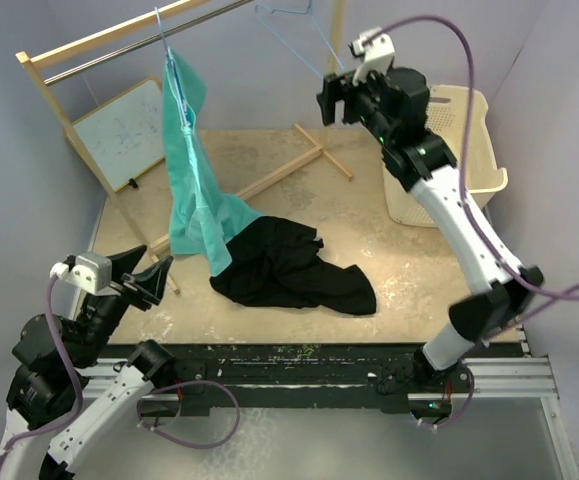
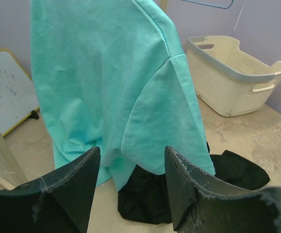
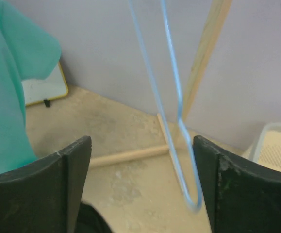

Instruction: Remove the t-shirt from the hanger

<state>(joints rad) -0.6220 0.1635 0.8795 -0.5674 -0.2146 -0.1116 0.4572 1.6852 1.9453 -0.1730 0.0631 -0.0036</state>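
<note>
T-shirt [image 2: 106, 82] hangs just beyond spread left claw [image 2: 132, 155]; right claw [image 3: 141, 145] spread near bare hanger [image 3: 179, 104].

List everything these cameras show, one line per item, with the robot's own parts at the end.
t-shirt: 1, teal, hanging from the rack, its hem down on the table
hangers: 2, pale blue wire; one inside the t-shirt, one bare further right on the rail
dark garment: 1, black, crumpled on the table under the t-shirt's hem
rack: 1, wooden frame with a metal rail, at the back
whiteboard: 1, white with a yellow rim, leaning at back left
basket: 1, cream, perforated, back right
table: 1, beige, speckled
arms: 2, black and white, left low, right raised
left fingers: apart, facing the t-shirt
right fingers: apart, the bare hanger in front of them
</note>
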